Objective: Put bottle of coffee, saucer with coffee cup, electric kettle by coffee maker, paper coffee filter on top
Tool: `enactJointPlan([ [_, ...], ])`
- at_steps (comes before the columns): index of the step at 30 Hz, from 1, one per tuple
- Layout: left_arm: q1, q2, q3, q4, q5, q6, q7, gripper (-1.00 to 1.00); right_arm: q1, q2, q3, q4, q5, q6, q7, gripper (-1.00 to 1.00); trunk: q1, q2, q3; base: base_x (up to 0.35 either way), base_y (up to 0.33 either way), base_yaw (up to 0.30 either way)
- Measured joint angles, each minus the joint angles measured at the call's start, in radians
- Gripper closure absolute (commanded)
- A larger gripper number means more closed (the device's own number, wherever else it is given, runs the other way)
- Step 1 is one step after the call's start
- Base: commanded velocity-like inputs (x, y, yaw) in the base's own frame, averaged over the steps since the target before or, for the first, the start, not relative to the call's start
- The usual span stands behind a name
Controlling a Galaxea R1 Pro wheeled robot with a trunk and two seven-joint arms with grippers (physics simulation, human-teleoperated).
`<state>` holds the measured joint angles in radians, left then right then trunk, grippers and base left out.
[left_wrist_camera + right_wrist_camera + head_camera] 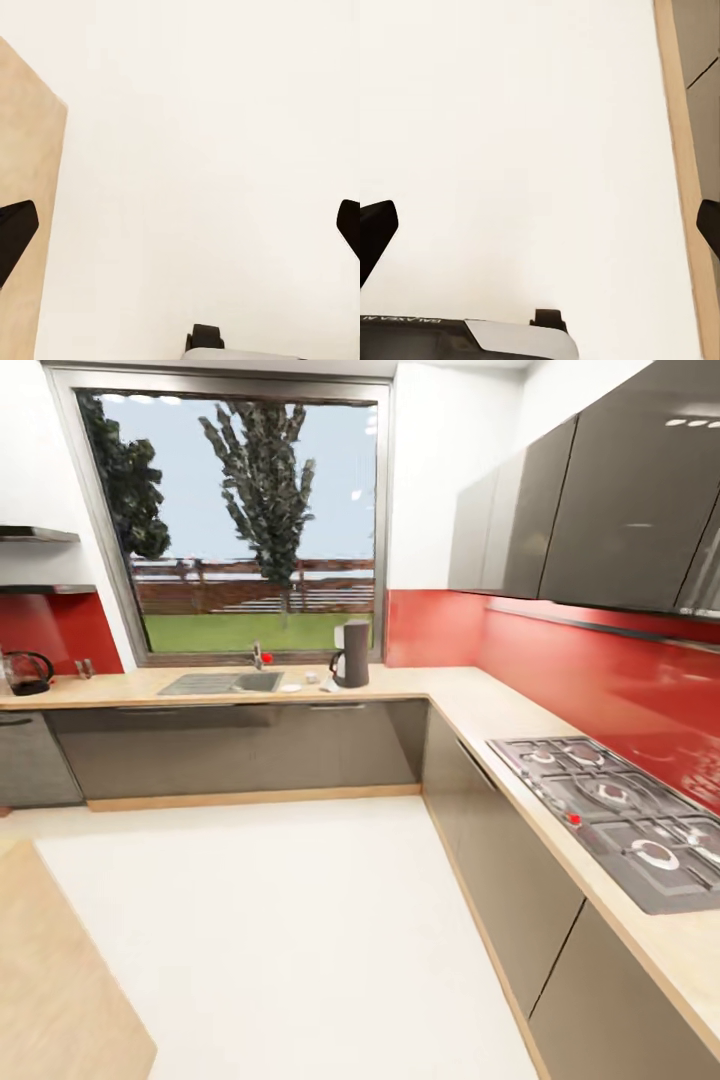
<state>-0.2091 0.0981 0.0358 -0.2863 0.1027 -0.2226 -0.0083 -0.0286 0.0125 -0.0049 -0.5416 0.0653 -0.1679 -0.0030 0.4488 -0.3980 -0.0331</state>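
Along the far wall beneath the window, the kitchen countertop [470, 695] carries the coffee maker [351, 653], which stands just right of the sink [222, 682]; a flat white disc, apparently the saucer [290, 687], and a small white item too small to identify lie on the surface between sink and machine. The electric kettle [27, 672] stands at the far left end of the same surface, well apart from the coffee maker, below the kitchen shelf [45, 589], on which no bottle can be made out from here. A gas hob [615, 815] occupies the right-hand run of the surface. The robot stands on the open floor [270, 920], well away from all of these. In the left wrist view the left gripper [180, 229] shows dark fingertips at both picture edges, so its jaws stand wide and hold nothing; the right gripper [540, 229] reads the same in the right wrist view. As a judgement, the kettle is the heaviest and most fragile piece: its glass body is likely slippery, its contents can slosh, and the curved black handle is the sensible place to take hold, keeping it upright.
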Motion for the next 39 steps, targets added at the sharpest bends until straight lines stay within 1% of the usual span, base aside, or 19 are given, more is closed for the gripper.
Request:
enactJointPlan([
  [12,0.000,0.001,0.000,0.000,-0.001,0.000,0.000,-1.00,0.000,0.000,0.000,0.000,0.000,0.000,-0.001,-1.00,0.000,0.000,0.000,0.338,0.000,0.253],
  [39,0.000,0.001,0.000,0.000,-0.001,0.000,0.000,-1.00,0.000,0.000,0.000,0.000,0.000,0.001,-0.001,-1.00,0.000,0.000,0.000,0.338,0.000,0.012],
])
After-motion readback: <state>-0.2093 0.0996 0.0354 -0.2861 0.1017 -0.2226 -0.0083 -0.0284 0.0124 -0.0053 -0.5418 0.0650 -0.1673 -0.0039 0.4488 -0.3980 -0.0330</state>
